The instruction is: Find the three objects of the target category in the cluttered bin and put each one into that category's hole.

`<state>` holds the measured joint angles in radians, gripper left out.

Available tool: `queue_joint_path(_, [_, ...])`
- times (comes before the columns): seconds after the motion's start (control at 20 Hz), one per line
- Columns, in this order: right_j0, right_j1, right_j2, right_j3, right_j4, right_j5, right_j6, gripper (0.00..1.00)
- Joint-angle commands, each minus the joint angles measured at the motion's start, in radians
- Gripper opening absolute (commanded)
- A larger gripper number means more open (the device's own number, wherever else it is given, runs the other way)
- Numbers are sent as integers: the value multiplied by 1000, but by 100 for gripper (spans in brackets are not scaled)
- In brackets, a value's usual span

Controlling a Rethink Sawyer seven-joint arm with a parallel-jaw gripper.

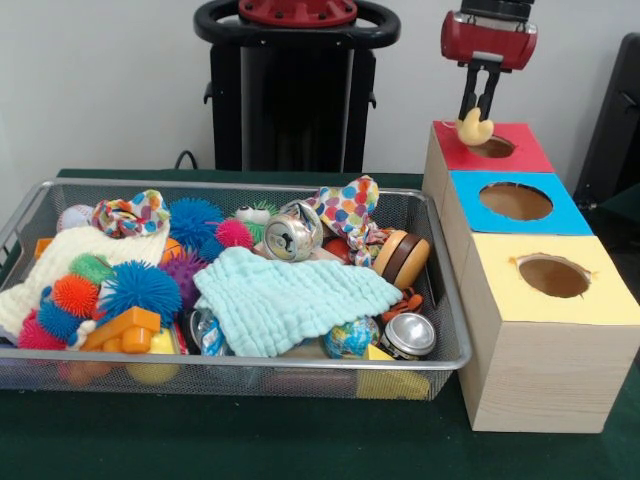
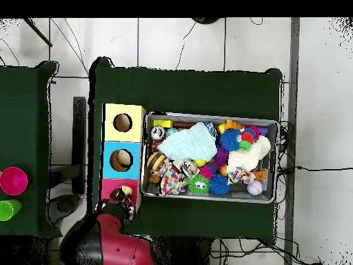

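Red-topped box's hole [image 1: 494,147] lies under claw-held [image 1: 481,103] yellow toy [image 1: 474,128].

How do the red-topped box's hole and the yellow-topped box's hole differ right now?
The red-topped box's hole has the gripper above it, shut on a pale yellow toy at its rim; the yellow-topped box's hole has nothing over it. The red one lies farthest from the front camera, the yellow one nearest. The yellow one's edge looks ragged. Both are round cut-outs in coloured tops of pale wooden boxes.

I see a glossy red wrist housing [image 1: 489,38] with a grey panel, thin black jaws below, and a black pedestal [image 1: 297,95].
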<state>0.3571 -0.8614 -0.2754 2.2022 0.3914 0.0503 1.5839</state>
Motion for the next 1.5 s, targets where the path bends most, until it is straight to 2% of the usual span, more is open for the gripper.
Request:
queue_joint_path(0.05, [9,56,3,-46,78,-16,289,0])
queue_joint_path(0.3, [-1,55,19,-41,86,-25,283,0])
queue_joint_path(0.5, [52,69,-23,-63,118,1,290,0])
queue_joint_path(0.85, [60,89,-21,-83,137,2,283,0])
queue_joint_path(1.2, [115,100,-80,-131,167,75,288,0])
queue_joint_path(1.5, [106,121,-61,-141,173,47,289,0])
